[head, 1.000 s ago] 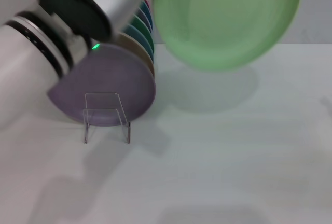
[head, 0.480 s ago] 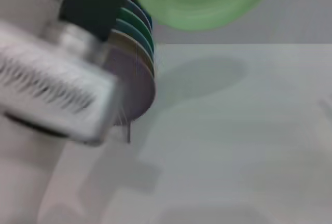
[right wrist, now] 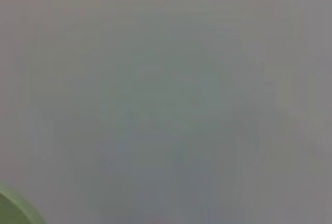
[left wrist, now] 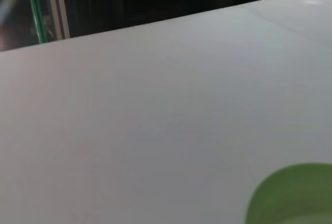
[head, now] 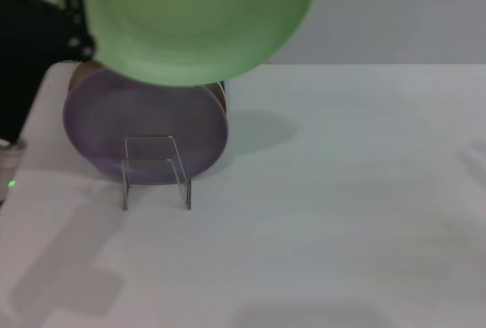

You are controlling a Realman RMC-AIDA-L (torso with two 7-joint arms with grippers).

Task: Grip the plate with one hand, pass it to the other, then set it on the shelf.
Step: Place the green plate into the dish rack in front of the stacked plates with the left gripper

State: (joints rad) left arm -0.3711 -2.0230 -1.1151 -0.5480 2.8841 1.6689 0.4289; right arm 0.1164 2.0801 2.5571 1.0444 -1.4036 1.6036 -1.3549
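A: Plate (head: 194, 20) status: you've got the light green one up in the air at the top of the head view, face toward the camera, hanging over the back of the stack and covering most of it.

B: What's holding it?

A: Left claw (head: 72, 20), black, at the plate's left rim. Contact point sits right at the rim edge, so you can read it as clamped on the plate. Left arm body fills the far left edge, small green light low down.

B: Right claw?

A: Not visible in any view. Right wrist view gives you only blurred grey surface plus a sliver of green rim (right wrist: 13, 211) in one corner.

B: Left wrist view?

A: White table (left wrist: 155, 120) stretching away, dark background beyond its far edge, and a piece of the green plate (left wrist: 295, 195) in one corner. No fingers showing there.

B: Shelf?

A: Metal wire rack (head: 156, 170) stands on the table (head: 342, 206) below the plate, thin front loops upright. Lilac plate (head: 144, 127) stands on edge right behind those loops. Behind it you can see only thin edges of more plates, a tan one and a dark green one, at the right side.

B: Green plate touching the rack?

A: No. It's above and apart from the loops; whether it touches the stacked plates behind, can't tell.
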